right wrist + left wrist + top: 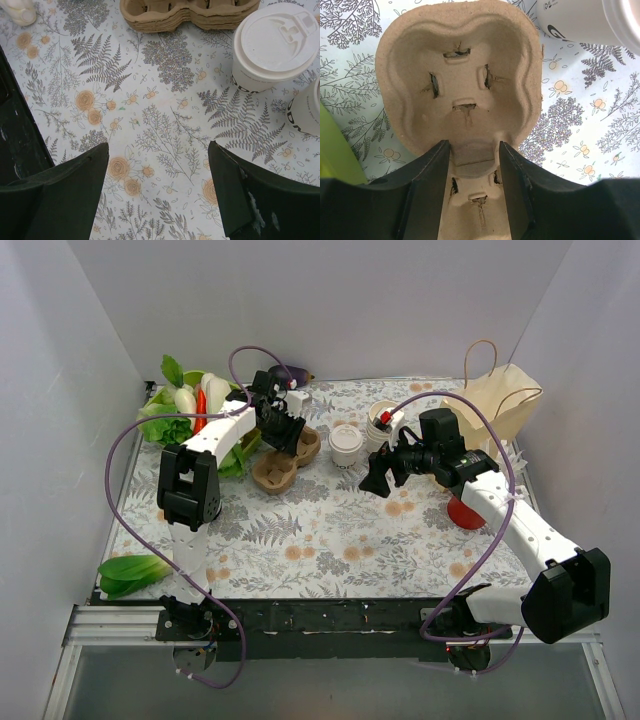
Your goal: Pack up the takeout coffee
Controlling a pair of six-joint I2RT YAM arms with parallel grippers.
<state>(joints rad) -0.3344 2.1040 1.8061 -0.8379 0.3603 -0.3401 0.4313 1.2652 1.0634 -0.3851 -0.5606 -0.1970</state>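
Note:
The takeout coffee, a cream cup with a white lid, stands mid-table; it also shows in the right wrist view and at the top right of the left wrist view. A brown pulp cup carrier lies just left of it. My left gripper is over the carrier, and its fingers press both sides of the carrier's middle ridge. My right gripper is open and empty over the floral cloth, in front of the coffee.
A stack of lidless cups stands right of the coffee. A paper bag is at the back right. A red cup is partly hidden by the right arm. Vegetables lie back left, and a leafy green front left.

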